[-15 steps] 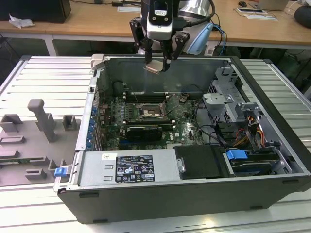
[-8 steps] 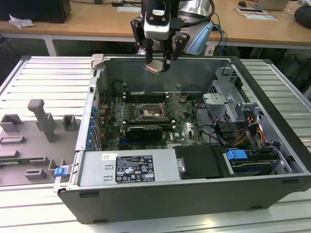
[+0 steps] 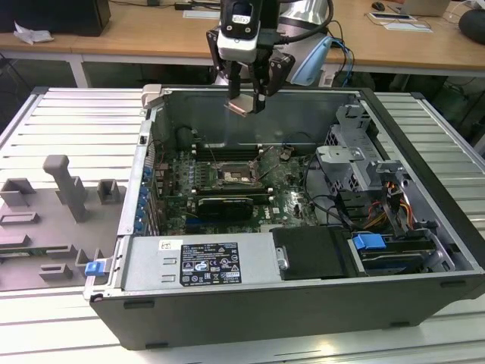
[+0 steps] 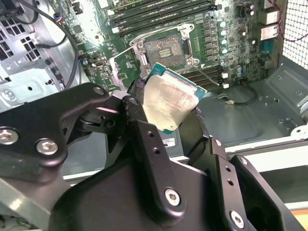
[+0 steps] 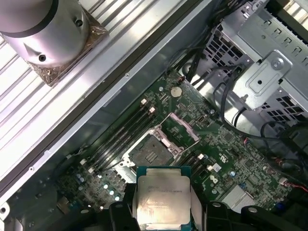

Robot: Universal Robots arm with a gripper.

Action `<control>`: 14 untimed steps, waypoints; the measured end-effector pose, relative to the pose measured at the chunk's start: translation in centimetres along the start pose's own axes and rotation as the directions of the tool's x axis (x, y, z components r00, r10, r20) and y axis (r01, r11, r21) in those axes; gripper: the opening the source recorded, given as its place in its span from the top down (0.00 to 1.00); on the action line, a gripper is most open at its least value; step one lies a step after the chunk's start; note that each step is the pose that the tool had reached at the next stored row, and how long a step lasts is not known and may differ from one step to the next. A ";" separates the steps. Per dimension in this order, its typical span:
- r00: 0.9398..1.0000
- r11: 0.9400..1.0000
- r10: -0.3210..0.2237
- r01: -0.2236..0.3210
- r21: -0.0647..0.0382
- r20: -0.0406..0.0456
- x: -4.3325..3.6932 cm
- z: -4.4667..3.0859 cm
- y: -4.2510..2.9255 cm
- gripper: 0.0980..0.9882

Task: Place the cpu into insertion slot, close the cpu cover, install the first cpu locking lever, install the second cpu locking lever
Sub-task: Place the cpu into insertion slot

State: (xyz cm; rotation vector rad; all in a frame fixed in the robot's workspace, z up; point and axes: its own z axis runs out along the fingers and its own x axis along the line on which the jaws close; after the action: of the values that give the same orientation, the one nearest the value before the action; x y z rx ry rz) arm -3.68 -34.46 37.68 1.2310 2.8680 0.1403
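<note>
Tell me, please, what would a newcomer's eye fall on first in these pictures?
First comes the claw, poised over the open computer case and gripping the cpu, whose pale silvery top is plain in both wrist views. Next, down on the green board, the insertion slot lies uncovered and empty, with its dark centre showing inside the metal rim.
</note>
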 end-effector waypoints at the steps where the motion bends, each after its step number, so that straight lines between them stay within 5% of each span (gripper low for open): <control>1: 1.000 1.000 0.011 -0.011 0.000 0.001 0.00 0.01 0.00 0.51; 14: 0.989 0.989 0.147 -0.147 -0.004 0.013 0.00 0.10 -0.01 0.51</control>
State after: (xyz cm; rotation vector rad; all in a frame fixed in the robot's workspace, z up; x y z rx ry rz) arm -3.68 -34.46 37.58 1.4370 2.7632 0.1376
